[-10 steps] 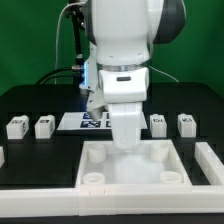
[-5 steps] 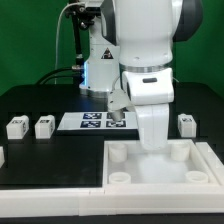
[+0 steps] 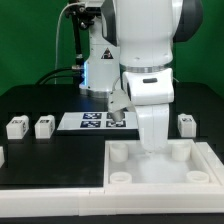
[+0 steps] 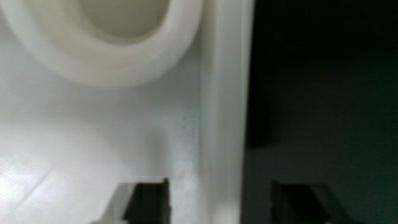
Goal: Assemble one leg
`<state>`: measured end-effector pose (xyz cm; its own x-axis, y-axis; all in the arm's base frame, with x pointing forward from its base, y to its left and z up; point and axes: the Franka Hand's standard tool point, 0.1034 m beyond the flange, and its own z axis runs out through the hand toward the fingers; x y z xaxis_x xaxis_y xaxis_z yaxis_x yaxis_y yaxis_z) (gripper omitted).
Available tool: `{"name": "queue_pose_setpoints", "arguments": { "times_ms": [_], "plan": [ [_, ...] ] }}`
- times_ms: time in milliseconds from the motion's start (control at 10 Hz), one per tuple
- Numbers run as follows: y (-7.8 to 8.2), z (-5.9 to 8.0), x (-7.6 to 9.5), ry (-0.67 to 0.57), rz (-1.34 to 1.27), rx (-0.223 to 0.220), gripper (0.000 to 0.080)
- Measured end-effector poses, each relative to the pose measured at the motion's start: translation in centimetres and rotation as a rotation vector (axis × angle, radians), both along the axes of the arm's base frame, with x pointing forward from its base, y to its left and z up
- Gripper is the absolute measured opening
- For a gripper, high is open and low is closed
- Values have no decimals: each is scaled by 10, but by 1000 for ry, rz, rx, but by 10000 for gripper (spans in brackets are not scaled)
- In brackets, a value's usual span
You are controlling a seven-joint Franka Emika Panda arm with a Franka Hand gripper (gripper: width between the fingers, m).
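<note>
Arm (image 3: 145, 60) is lowered over the large white tray-like piece (image 3: 150, 188), which sits on the black tabletop (image 3: 40, 160) toward the exterior view's right. The wrist comes down at the tray's far edge, between the two rear corner sockets. In the wrist view the tray rim (image 4: 222, 100) runs as a pale raised strip. On one side of it are the tray floor and a round socket (image 4: 107, 35), on the other the dark tabletop. Two dark fingertips (image 4: 143, 200) show at the frame edge, one on each side of the rim. The jaws stand apart, straddling the rim. There seems to be a sliver of gap at each pad, though the picture is soft, so contact cannot be ruled out. Nothing else lies between them. Three legs are in sight, all lying flat on the tabletop and well away from the jaws. The far-left leg (image 3: 17, 127) and the second leg (image 3: 44, 126) lie side by side at the exterior view's left, and the right-hand leg (image 3: 186, 123) lies just behind the tray's rear right corner. No leg sits in any visible socket. The marker board (image 3: 92, 121) lies flat behind the tray, between the left pair and the arm, partly covered by it. Green backdrop (image 3: 30, 50) behind.
</note>
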<state>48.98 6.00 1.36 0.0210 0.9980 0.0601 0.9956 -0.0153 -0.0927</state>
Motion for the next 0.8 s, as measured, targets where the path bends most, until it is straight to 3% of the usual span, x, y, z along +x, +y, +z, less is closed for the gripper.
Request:
{"name": "queue_pose_setpoints", "arguments": {
  "times_ms": [200,300,400,800],
  "plan": [
    [0,0,0,0,-1,0,590],
    [-1,0,0,1,-1,0,590],
    [-1,0,0,1,-1,0,639],
    [-2,0,0,1,-3,0,649]
  ]
}}
